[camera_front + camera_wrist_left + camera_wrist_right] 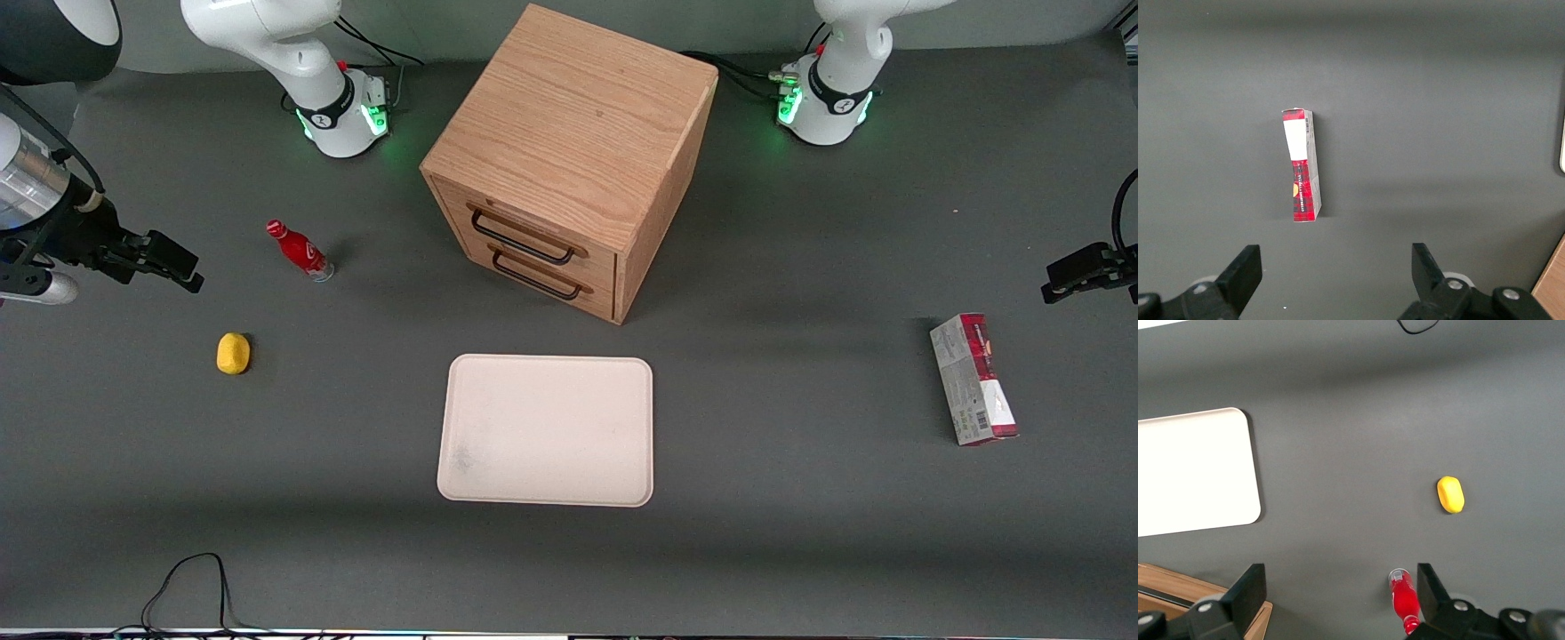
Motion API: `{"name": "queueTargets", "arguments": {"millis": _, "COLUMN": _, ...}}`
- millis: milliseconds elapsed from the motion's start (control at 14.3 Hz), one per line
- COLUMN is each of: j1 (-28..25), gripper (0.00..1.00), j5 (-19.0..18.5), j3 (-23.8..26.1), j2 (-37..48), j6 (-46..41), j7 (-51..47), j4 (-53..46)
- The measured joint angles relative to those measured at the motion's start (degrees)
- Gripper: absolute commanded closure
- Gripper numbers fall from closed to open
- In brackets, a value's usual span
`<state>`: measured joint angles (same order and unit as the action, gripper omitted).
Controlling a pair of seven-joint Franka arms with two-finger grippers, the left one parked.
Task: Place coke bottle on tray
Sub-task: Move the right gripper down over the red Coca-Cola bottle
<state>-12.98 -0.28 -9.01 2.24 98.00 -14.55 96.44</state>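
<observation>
The coke bottle (300, 251), small and red with a red cap and clear base, lies on its side on the grey table, toward the working arm's end. The wrist view shows it (1403, 599) close beside one finger, touching nothing. The cream tray (547, 430) lies flat in front of the wooden drawer cabinet, nearer the front camera; its rounded corner shows in the wrist view (1231, 487). My gripper (164, 260) hangs above the table at the working arm's end, beside the bottle. In the wrist view my gripper (1338, 597) is open and empty.
A wooden two-drawer cabinet (569, 160) stands mid-table, drawers shut. A yellow lemon-like object (233, 353) lies nearer the front camera than the bottle. A red-and-grey carton box (973, 379) lies toward the parked arm's end. A black cable (191, 582) loops at the table's front edge.
</observation>
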Motion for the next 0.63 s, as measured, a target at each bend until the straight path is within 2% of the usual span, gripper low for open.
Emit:
{"name": "queueTargets", "arguments": {"millis": 420, "j1": -0.02, "gripper": 0.0, "j5": 0.03, "j3": 0.05, "j2": 0.04, "j6": -6.58, "j7": 1.92, "j4": 0.37}}
{"name": "queueTargets", "arguments": {"millis": 630, "j1": 0.0, "gripper": 0.0, "j5": -0.07, "j3": -0.03, "j2": 2.01, "j6": -6.66, "j7": 4.01, "j4": 5.84}}
